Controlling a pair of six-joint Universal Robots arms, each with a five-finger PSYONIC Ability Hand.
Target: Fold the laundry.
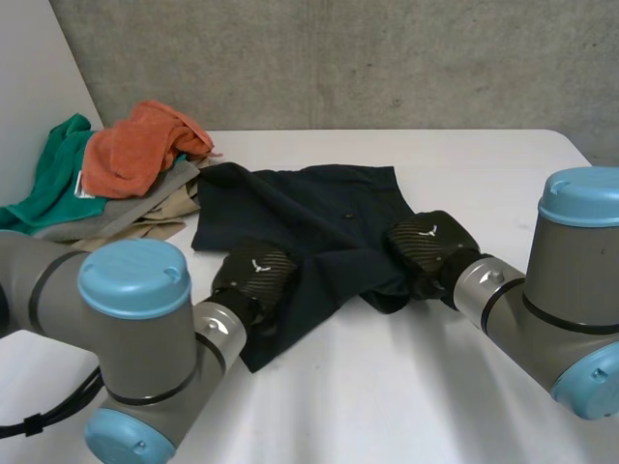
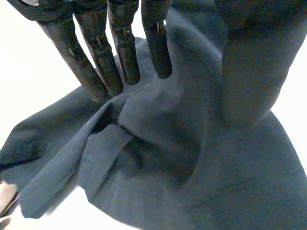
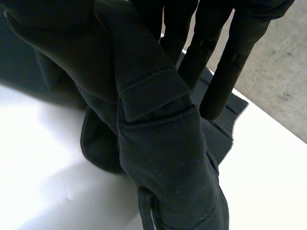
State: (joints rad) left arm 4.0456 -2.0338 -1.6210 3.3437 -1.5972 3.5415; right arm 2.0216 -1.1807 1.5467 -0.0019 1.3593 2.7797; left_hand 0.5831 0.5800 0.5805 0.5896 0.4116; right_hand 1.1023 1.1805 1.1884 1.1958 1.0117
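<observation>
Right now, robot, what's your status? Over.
Left hand open, fingertips on dark garment. Right hand pinching a raised fold. Clothes pile beside it, clear of both hands.

The left hand's thumb is on top of the dark garment.

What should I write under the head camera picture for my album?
Robot's left hand and right hand on a dark garment beside a laundry pile.
</observation>
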